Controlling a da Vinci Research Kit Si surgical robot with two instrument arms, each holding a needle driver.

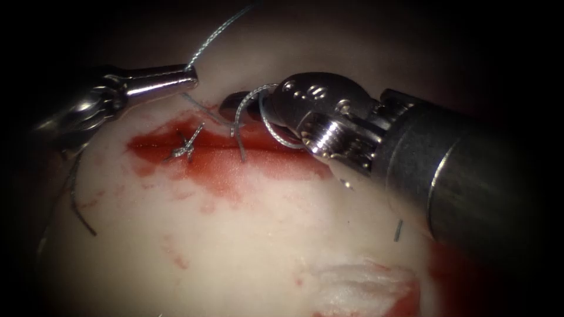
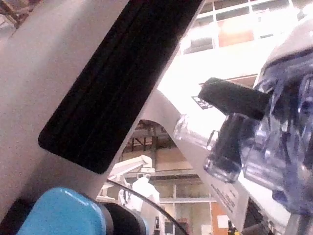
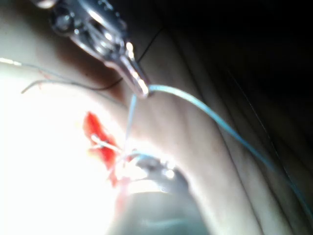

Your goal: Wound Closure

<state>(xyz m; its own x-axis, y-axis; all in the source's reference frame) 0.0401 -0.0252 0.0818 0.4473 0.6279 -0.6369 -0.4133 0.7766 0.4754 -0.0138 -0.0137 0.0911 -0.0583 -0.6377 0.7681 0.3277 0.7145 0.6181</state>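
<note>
1. Dark surround, pale tissue (image 1: 235,246) with the red cut (image 1: 235,149) across it and red fluid (image 1: 217,176) smeared below.
2. Thread (image 1: 220,30) is thin, limp and probably slippery; best gripped flat, away from the knot (image 1: 185,148) on the cut's left part.
3. Left tool (image 1: 191,75) has its jaws clamped on thread. Right tool (image 1: 235,105) has thread looped round it; can't tell its jaws.
4. Can't spot the needle.
5. Right wrist view shows the left tool (image 3: 142,90) with thread (image 3: 205,110) running straight down toward the cut and curving loosely off to the right.
</note>
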